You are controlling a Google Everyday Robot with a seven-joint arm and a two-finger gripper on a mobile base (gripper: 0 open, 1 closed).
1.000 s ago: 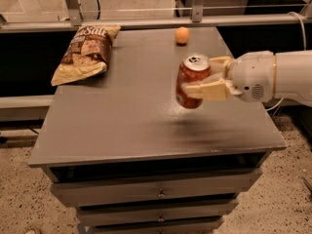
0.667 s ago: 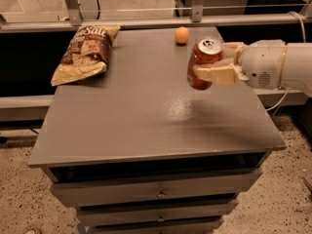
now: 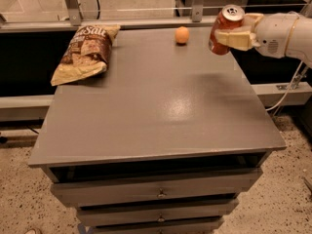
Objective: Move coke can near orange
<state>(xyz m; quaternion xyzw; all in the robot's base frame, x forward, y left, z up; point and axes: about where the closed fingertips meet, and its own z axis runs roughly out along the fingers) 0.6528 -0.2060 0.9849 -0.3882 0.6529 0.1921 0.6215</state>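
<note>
The coke can (image 3: pixel 224 28) is a red-orange can with a silver top, tilted slightly and held in the air above the table's far right edge. My gripper (image 3: pixel 233 37) comes in from the right on a white arm and is shut on the can, one cream finger across its front. The orange (image 3: pixel 182 35) is a small round fruit resting on the grey tabletop near the far edge, to the left of the can and a little lower in view. The can hangs about a can's width away from the orange.
A brown and tan chip bag (image 3: pixel 87 52) lies at the table's far left corner. The grey table (image 3: pixel 156 116) has drawers below its front edge. A metal rail runs behind the table. A white cable hangs at the right.
My gripper has carried the coke can up and away from the table's middle right toward the far right edge, closer to the orange. The orange and chip bag have not moved.
</note>
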